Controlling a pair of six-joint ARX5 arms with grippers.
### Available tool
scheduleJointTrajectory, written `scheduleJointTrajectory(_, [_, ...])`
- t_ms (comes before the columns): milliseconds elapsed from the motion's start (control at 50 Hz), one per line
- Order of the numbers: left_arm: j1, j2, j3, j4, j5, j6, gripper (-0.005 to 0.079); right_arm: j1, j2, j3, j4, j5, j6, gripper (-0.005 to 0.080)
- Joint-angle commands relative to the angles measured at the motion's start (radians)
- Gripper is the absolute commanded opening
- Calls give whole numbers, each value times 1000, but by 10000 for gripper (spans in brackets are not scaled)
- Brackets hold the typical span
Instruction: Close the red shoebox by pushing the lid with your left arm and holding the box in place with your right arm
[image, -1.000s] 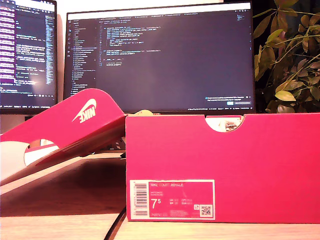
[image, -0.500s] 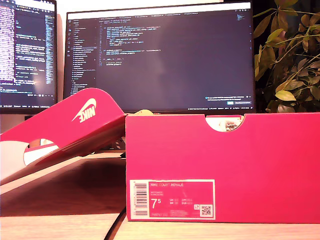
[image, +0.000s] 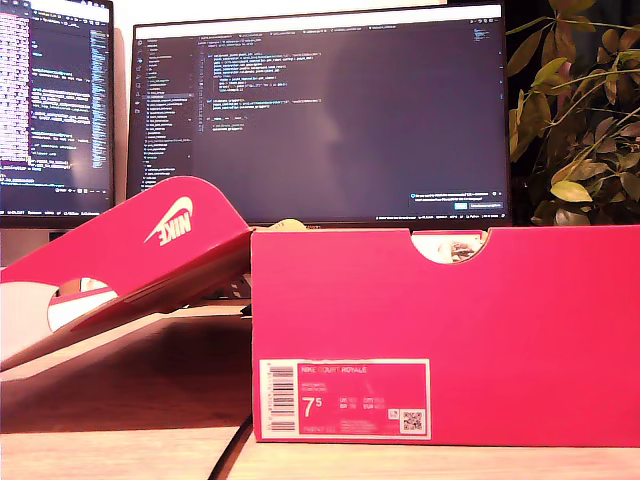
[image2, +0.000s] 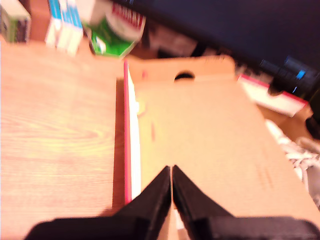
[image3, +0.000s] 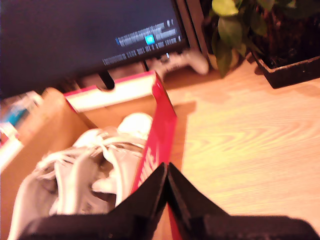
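Red shoebox (image: 445, 335) on tabletop (image: 120, 385), open; size label at 7 o'clock on near face. Lid (image: 130, 260) tilted outward at 9 o'clock of box in exterior view, swoosh showing. My first gripper (image2: 171, 172): fingers pressed together, empty, above lid's cardboard underside. My second gripper (image3: 167, 170): fingers together, over red box wall, contact perhaps; white shoes (image3: 95, 165) inside. Monitor (image: 320, 110) behind.

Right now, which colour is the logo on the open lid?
White, on the red lid; the logo shows best in the exterior view.
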Motion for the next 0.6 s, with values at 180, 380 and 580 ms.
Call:
scheduleJointTrajectory(180, [14,282,161,-63,24,93,-19,5,294,182,-38,-1,-135,-12])
scheduleJointTrajectory(380, [51,487,259,-125,64,150,-19,5,499,286,-38,-1,-210,-12])
scheduleJointTrajectory(580, [78,655,323,-137,76,197,-19,5,672,343,-29,-1,-251,-12])
